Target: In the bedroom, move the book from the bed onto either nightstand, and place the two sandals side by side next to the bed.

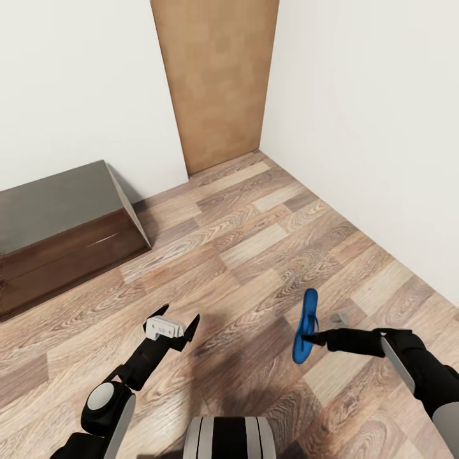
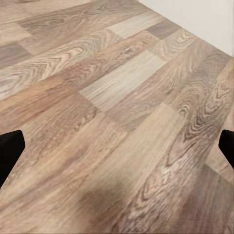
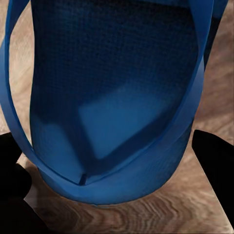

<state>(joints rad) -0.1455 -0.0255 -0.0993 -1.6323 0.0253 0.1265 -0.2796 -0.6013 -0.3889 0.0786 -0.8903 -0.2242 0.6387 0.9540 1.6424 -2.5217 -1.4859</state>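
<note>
One sandal is in hand, the carrying step. Plank floor (image 1: 255, 255) spreads to white walls, a brown door (image 1: 217, 83) and a dark cabinet (image 1: 57, 236). Left tool (image 1: 180, 317) hangs spread and empty; right tool (image 1: 312, 336) pinches the blue sandal (image 1: 306, 331) on edge above the floor. Next, it likely needs carrying to the bedside.

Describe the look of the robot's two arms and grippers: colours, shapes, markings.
Both arms are glossy black with light grey panels and rounded joints. The left gripper has a whitish block at its base and two pointed black fingers; a grey disc caps a joint further back. The right gripper is slim and black, with a small grey part beside it, on a black forearm with a grey strip. No cables or lettering are readable.
</note>
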